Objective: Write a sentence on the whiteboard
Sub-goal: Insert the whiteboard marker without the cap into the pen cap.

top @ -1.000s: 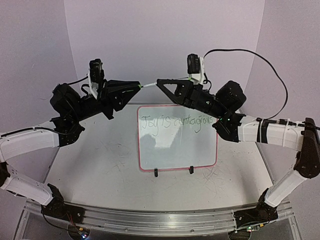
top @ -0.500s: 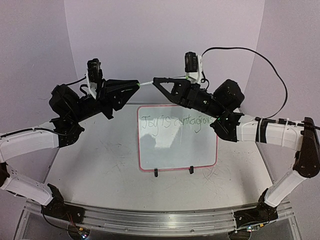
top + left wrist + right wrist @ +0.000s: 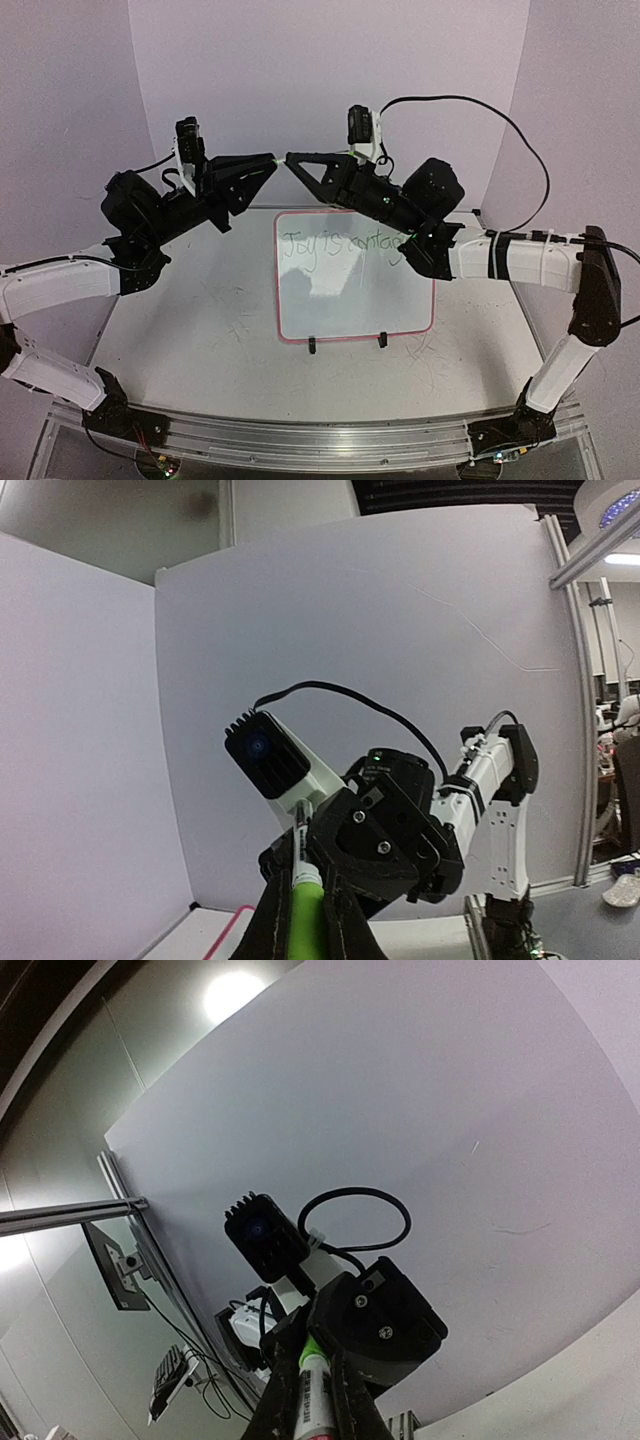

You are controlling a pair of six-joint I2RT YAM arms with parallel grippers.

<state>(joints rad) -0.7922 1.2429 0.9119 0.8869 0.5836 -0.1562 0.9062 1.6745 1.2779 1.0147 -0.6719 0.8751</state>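
High above table (image 3: 200, 330), left side: left gripper (image 3: 268, 164) pinches green end of marker (image 3: 305, 920). Just right of it, tip to tip: right gripper (image 3: 295, 161) pinches same marker by white body. Down below, middle to right: whiteboard (image 3: 350, 300) stands on table on two black feet (image 3: 312, 346). Near its top: green sentence (image 3: 345, 245), last part hidden behind right arm (image 3: 510, 258).

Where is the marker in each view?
Top external: marker upper centre, a short sliver between the arm tips.
Left wrist: bottom centre, its green part.
Right wrist: bottom centre, its white labelled barrel.
Landmark: left end effector and right end effector meeting tip to tip on it.
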